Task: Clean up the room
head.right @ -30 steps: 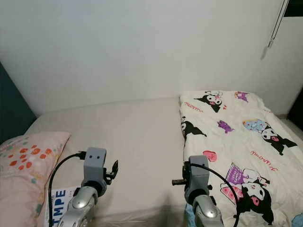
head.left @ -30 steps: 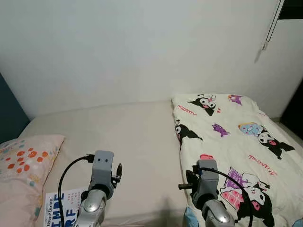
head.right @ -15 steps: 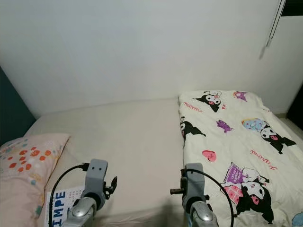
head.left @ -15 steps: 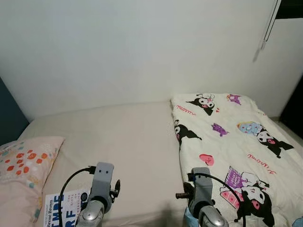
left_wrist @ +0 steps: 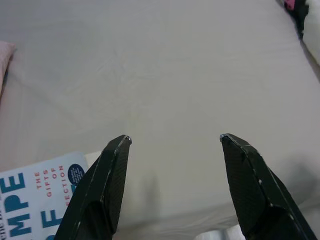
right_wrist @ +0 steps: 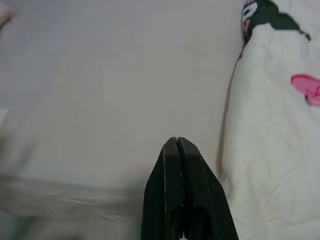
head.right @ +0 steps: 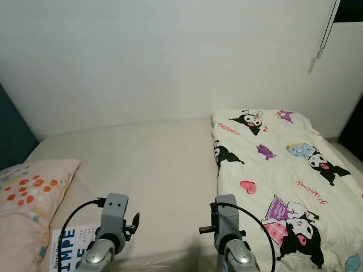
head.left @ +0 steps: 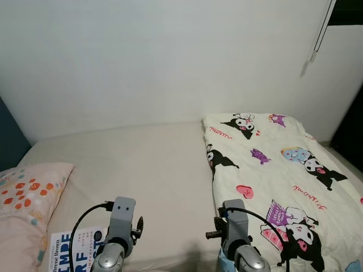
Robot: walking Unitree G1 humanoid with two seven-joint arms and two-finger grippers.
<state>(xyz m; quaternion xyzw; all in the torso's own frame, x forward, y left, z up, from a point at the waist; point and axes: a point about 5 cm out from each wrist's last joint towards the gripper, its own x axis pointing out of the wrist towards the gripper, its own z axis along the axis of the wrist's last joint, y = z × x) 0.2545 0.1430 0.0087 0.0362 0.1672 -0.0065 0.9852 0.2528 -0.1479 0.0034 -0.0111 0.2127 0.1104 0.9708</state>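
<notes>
The left gripper (left_wrist: 172,142) is hanging wide apart over the beige bedsheet (head.left: 147,170), just beside a white paperback book with blue lettering (head.left: 71,252). The right gripper (right_wrist: 178,145) is pressing its fingers together, empty, beside the cream cartoon-printed blanket (head.left: 272,170). A pink floral pillow (head.left: 25,198) is lying leftward.
</notes>
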